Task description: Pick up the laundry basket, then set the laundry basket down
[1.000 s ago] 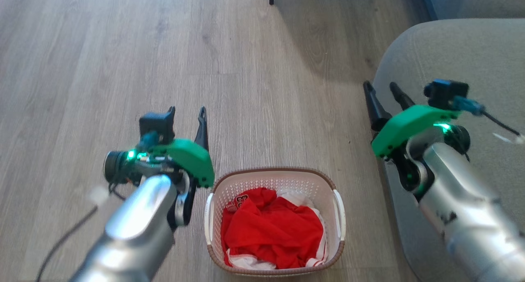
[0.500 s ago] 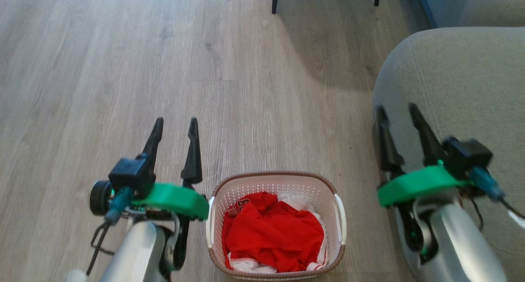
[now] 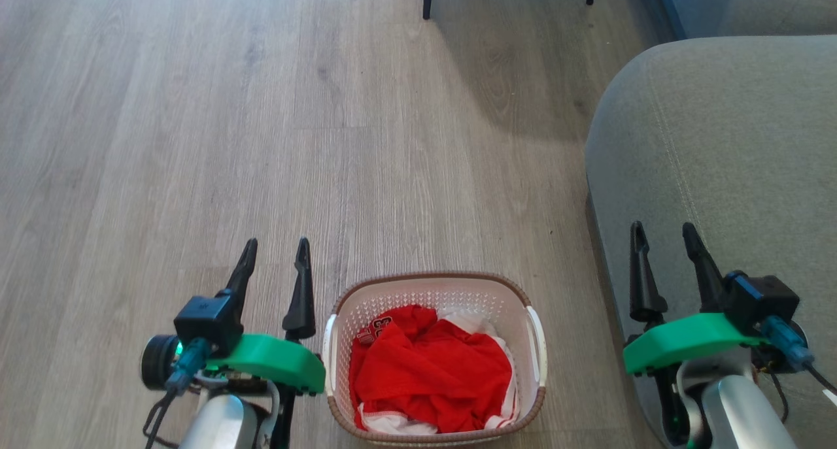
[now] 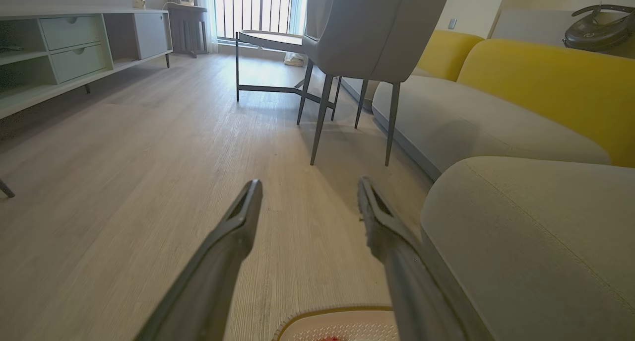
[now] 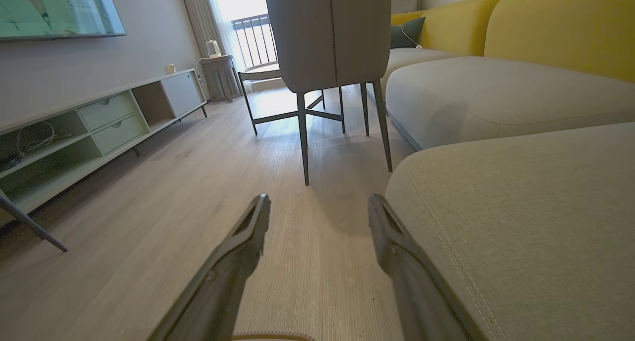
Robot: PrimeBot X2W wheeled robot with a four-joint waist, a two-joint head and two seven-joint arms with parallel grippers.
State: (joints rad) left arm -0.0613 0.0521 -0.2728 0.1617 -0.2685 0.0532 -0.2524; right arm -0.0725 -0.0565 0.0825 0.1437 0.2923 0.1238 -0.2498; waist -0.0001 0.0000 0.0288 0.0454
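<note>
The laundry basket (image 3: 366, 305) stands on the wood floor at the bottom middle of the head view, cream-white with a brown rim, red and white clothes inside. A strip of its rim (image 4: 337, 312) shows at the bottom of the left wrist view, and a sliver (image 5: 270, 337) in the right wrist view. My left gripper (image 3: 276, 245) hangs open just left of the basket, fingers pointing away over the floor, touching nothing. My right gripper (image 3: 662, 229) is open to the basket's right, over the grey sofa edge, also empty. Both stand open in their wrist views (image 4: 308, 183) (image 5: 317, 198).
A grey sofa cushion (image 3: 726, 148) fills the right side, close beside the basket. A grey chair (image 4: 367, 28) on thin dark legs stands ahead, with a small table behind it. A low media cabinet (image 5: 99, 122) runs along the left wall. Yellow sofa backs (image 4: 545, 78) rise at right.
Both arms have drawn back toward the bottom of the head view, their fingers turning to point straight ahead. The basket stays on the floor; the camera shifted slightly.
</note>
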